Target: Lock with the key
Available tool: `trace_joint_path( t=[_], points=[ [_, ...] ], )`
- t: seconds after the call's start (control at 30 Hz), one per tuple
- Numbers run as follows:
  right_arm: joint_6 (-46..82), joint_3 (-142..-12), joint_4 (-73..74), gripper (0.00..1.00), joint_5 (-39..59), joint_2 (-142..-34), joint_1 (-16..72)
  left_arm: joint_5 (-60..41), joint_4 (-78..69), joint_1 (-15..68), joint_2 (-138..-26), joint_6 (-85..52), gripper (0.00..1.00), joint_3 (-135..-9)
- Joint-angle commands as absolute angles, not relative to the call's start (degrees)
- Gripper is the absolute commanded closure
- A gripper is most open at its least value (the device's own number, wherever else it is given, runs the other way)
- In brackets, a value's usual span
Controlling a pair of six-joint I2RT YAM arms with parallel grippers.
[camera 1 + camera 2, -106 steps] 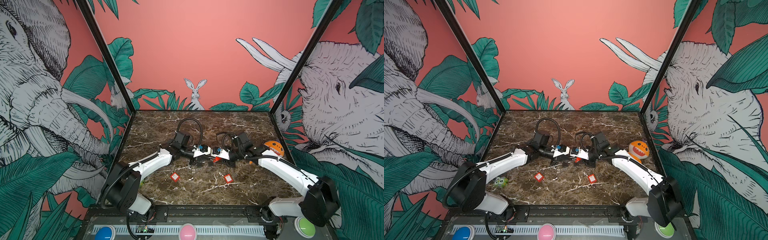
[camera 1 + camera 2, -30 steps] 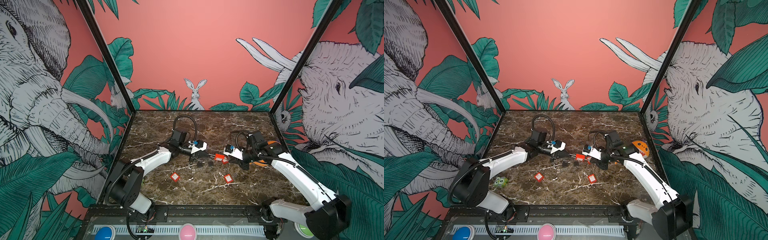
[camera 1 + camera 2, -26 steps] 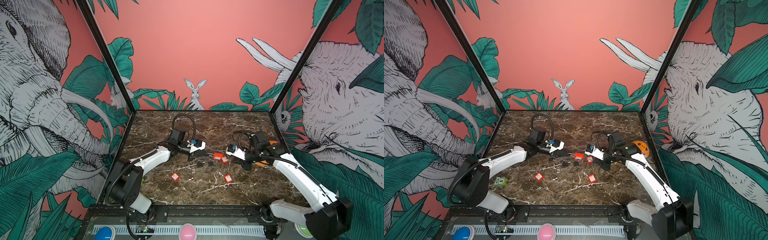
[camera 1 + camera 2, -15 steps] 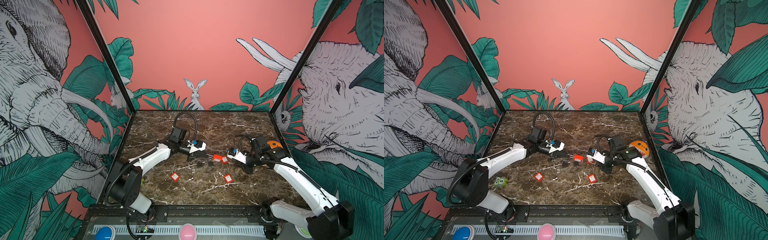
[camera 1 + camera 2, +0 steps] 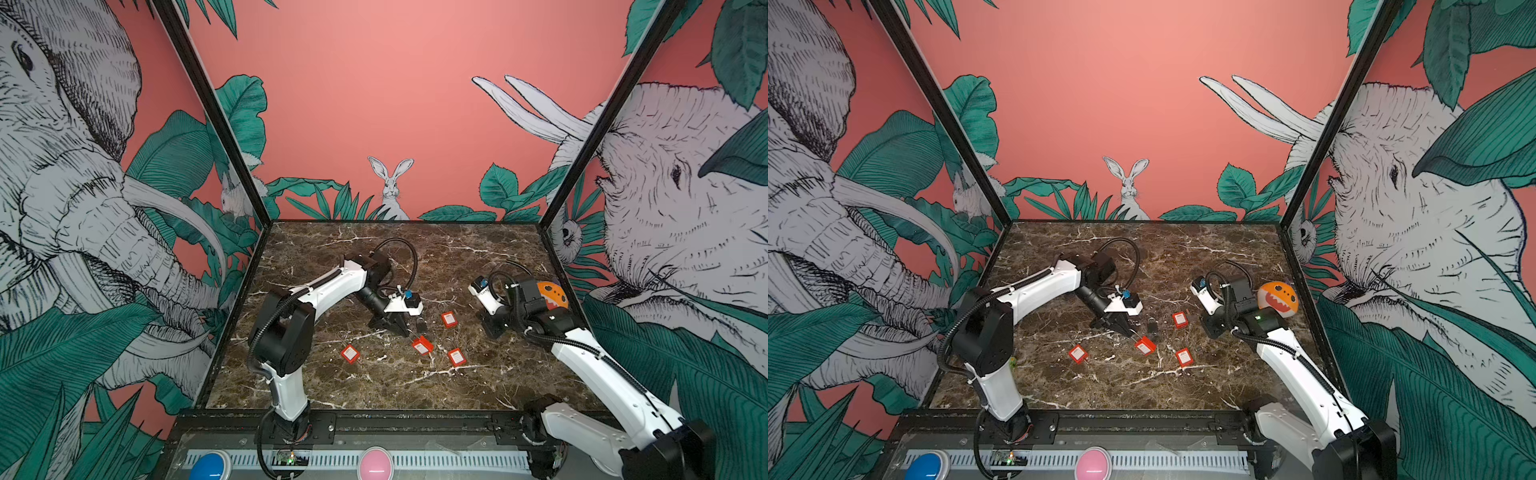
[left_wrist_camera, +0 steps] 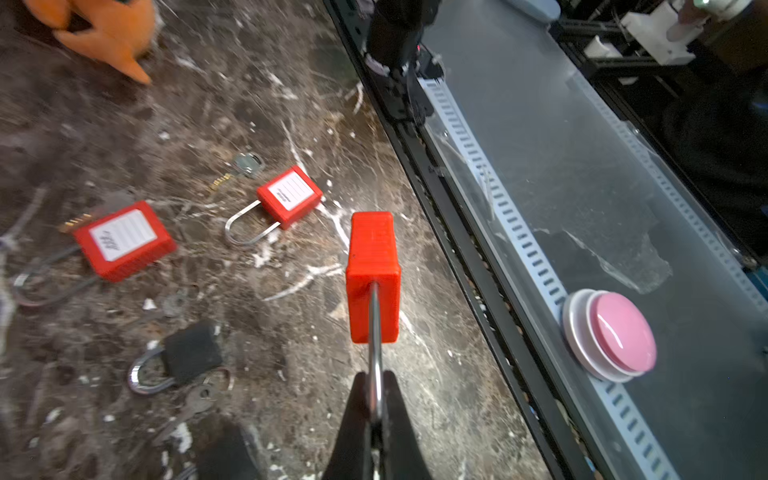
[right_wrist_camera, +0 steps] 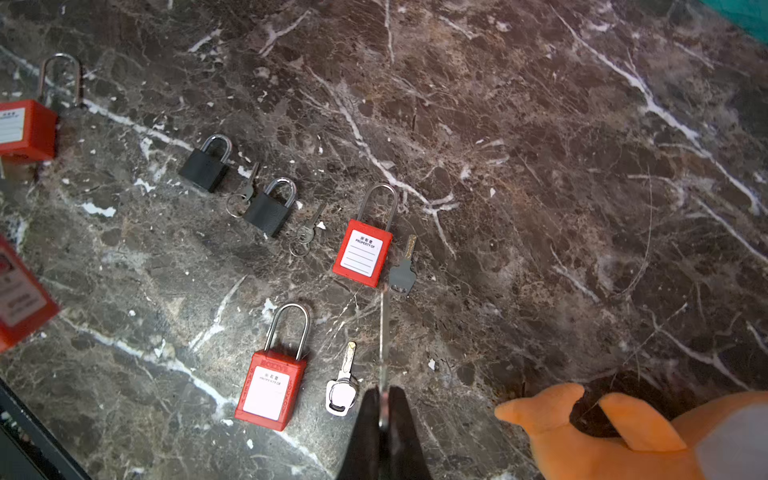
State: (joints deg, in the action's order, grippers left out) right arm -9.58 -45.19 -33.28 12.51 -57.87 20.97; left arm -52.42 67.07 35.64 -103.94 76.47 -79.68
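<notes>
My left gripper (image 6: pixel 375 380) is shut on the steel shackle of a red padlock (image 6: pixel 372 274), whose body points away from the jaws over the marble. Both top views show this gripper (image 5: pixel 405 328) (image 5: pixel 1127 328) left of centre with the red padlock (image 5: pixel 422 345) (image 5: pixel 1145 345) at its tips. My right gripper (image 7: pixel 384 395) is shut on a thin metal key (image 7: pixel 382 332), seen edge-on and sticking out past the fingertips. In both top views the right gripper (image 5: pixel 493 326) (image 5: pixel 1210 328) sits to the right, well apart from the held padlock.
Loose red padlocks (image 7: pixel 363 253) (image 7: pixel 270 390) and black padlocks (image 7: pixel 205 164) (image 7: pixel 270 212) lie on the marble with spare keys (image 7: pixel 343 390) (image 7: pixel 402 274) beside them. An orange plush toy (image 5: pixel 550 295) sits behind the right arm. A pink button (image 5: pixel 375 463) is beyond the front rail.
The right gripper has drawn back to the right with the key. The left gripper has dipped forward and down a little, still holding the red padlock.
</notes>
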Motion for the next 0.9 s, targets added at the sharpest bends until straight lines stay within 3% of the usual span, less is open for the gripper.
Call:
trace_joint_path(
  t=[0.0,0.87],
  points=[
    [-0.92,-43.34,-26.49,1.00,11.67,-56.11,21.46,-47.81,72.91,37.36,-104.56,76.85,1.00,-81.25],
    [15.61,-33.20,-25.44,1.00,9.63,-54.14,36.26,-37.33,76.99,44.78,-123.67,67.41,1.00,-93.63]
  ],
)
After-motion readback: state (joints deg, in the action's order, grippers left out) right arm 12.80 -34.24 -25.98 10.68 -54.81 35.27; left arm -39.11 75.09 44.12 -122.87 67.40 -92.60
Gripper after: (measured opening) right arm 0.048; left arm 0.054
